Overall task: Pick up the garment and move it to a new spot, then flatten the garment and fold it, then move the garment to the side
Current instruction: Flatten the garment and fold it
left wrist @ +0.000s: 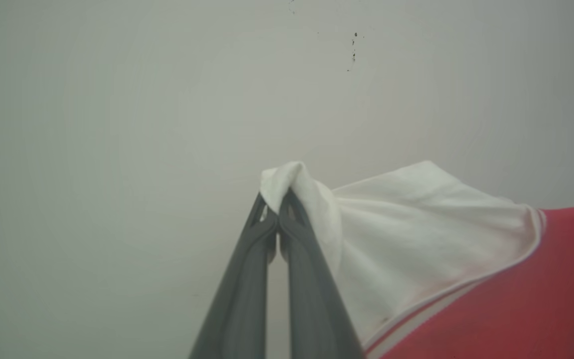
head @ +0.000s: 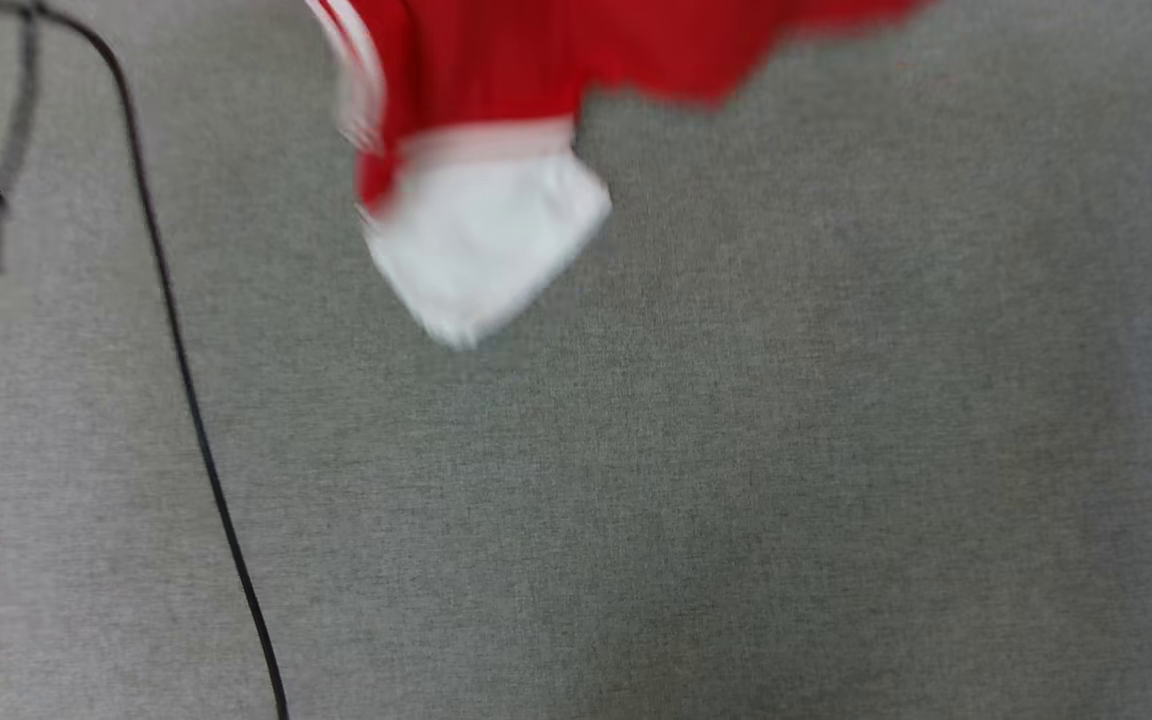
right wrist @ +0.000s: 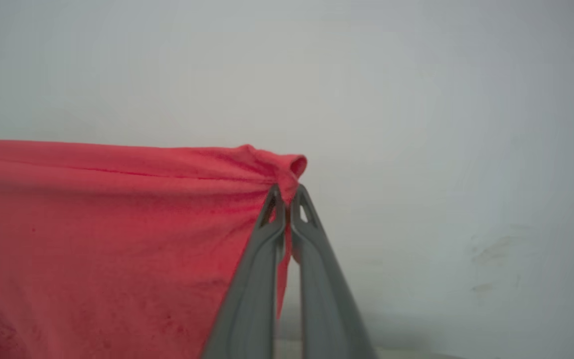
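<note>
Garment (head: 496,60) hangs pinched by left gripper (left wrist: 276,200) and right gripper (right wrist: 287,193).

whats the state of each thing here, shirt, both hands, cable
garment: lifted, hanging from both hands
left hand: shut on the garment's white sleeve
right hand: shut on the garment's red edge
black cable: hanging slack above the grey surface

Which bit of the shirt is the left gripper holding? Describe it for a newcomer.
Find the grey surface; the red shirt is at its far end. The left gripper is shut on its sleeve. That sleeve is plain white, unlike the red cloth beside it.
</note>
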You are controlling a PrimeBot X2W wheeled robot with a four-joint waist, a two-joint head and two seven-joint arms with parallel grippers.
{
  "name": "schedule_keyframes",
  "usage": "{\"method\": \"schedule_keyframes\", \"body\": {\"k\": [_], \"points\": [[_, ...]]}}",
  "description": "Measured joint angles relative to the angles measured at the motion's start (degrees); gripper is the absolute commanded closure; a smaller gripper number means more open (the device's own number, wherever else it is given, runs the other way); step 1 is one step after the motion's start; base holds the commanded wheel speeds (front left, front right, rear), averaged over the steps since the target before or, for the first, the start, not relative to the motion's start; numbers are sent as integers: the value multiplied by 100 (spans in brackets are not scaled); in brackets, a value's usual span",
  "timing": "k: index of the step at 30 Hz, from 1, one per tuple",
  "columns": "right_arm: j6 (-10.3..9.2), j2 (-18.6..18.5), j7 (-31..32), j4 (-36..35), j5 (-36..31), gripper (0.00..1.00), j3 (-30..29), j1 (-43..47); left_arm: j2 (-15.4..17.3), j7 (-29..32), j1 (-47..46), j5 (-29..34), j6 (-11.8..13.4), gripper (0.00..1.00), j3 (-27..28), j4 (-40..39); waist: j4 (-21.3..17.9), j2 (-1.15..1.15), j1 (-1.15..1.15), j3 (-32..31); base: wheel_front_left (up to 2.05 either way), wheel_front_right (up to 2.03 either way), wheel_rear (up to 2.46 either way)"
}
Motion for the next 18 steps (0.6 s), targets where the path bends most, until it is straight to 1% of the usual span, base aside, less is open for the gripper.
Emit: {"method": "schedule_keyframes", "body": {"k": [4, 9, 13, 18], "points": [[0, -38, -260, 94, -81, 100, -75, -600, 79, -9, -825, 52, -1, 100, -34, 230, 0, 0, 0, 282, 0, 0, 0], [1, -82, -342, 221, -112, 100, -82, -1004, 141, 49, -1425, 65, -2, 100, -181, 460, 30, 0, 0, 677, 0, 0, 0], [0, -74, -438, 408, -112, 100, -26, -1054, 142, 76, -1471, -98, -2, 100, -342, 653, 71, 0, 0, 985, 0, 0, 0], [0, -43, -514, 723, -33, 100, 176, -1044, 190, 182, -1369, -601, -2, 100, -588, 723, 103, 0, 0, 1328, 0, 0, 0]]}}
